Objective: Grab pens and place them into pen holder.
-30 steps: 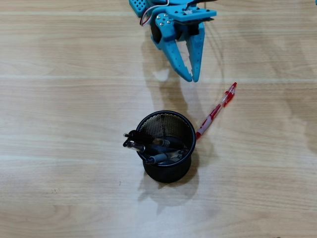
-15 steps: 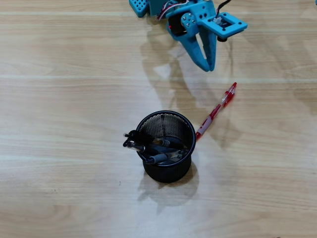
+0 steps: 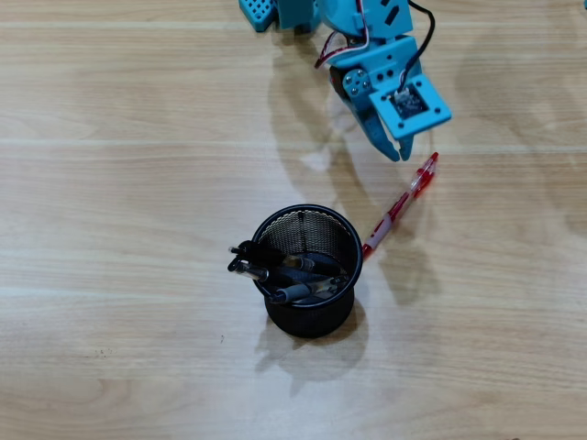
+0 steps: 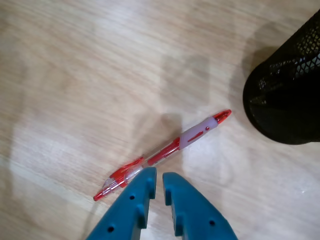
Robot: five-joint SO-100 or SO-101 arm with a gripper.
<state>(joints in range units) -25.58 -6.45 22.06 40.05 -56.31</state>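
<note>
Gripper (image 4: 159, 173) fingers stand nearly together with only a narrow slit between them and nothing held; in the wrist view their tips hang just beside the clip end of the red and clear pen (image 4: 165, 152), seemingly above it, though contact cannot be judged. That pen lies flat on the wooden table (image 3: 110, 183), its tip just beside the black mesh pen holder (image 3: 309, 316), which is cut off at the wrist view's right edge. Farther out, the overhead view shows the blue arm (image 3: 362, 32) reaching down from the top edge, its base out of frame, and three dark pens (image 3: 275, 270) leaning together inside the holder, hard to tell apart.
</note>
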